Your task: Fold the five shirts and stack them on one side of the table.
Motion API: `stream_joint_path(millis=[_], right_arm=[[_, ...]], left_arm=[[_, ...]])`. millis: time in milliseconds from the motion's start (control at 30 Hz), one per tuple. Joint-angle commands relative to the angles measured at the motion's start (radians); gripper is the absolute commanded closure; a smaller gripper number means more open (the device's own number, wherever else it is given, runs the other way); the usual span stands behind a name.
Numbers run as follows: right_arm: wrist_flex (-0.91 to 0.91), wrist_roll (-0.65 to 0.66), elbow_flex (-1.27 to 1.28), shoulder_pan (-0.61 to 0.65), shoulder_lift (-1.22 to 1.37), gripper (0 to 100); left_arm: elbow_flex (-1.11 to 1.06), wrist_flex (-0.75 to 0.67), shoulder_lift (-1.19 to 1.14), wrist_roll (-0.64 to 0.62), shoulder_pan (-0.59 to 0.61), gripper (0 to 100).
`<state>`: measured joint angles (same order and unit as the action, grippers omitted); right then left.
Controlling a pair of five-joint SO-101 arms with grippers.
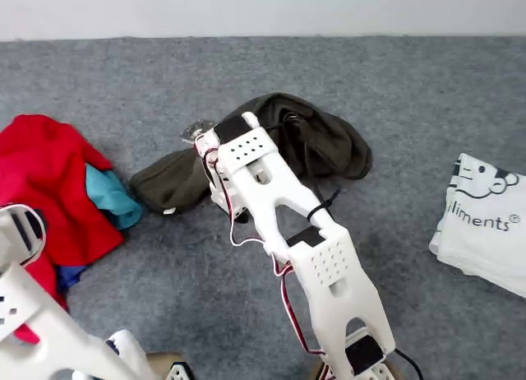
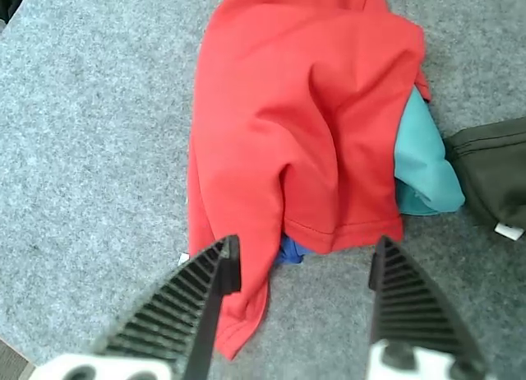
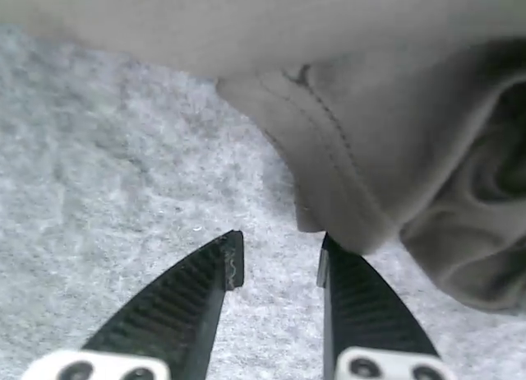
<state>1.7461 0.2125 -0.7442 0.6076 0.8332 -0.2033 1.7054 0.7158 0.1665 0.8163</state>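
The black-fingered right gripper point(image 3: 278, 261) is nearest, low over the fuzzy grey table cover point(image 3: 99, 166). Its two fingers are a little apart and hold nothing. The stitched edge of the crumpled dark green cloth shirt point(image 3: 353, 150) is just beside one finger, not between them. If the fingers close here, I think they could pinch only fuzz. They might also catch just a thin bit of hem that slips out. The shirt is all bunched up, so a pull might drag it in a lump and not spread it flat.

The left gripper point(image 2: 306, 257) is wide apart and empty, above the end of the big red cloth shirt point(image 2: 304, 108). That one lies on a teal shirt point(image 2: 423, 166) and a bright blue shirt point(image 2: 292, 250). A grab there could lift two together. The folded white printed shirt point(image 1: 481, 224) sits at the table's side, well apart.
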Motion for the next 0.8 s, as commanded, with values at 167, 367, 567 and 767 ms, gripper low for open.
stream_joint_path(millis=[167,367,567,767], right_arm=[[-0.096,-0.002,-0.002,-0.030,-0.005,87.7],[-0.114,0.038,-0.002,-0.036,0.016,95.8],[0.013,0.127,-0.002,-0.038,0.030,99.0],[0.053,0.155,0.098,-0.093,-0.124,99.0]], left_arm=[[0.004,-0.014,0.015,0.006,-0.002,75],[0.004,-0.012,0.015,0.006,-0.002,75],[0.004,-0.012,0.015,0.006,-0.002,75],[0.004,-0.011,0.015,0.006,0.002,75]])
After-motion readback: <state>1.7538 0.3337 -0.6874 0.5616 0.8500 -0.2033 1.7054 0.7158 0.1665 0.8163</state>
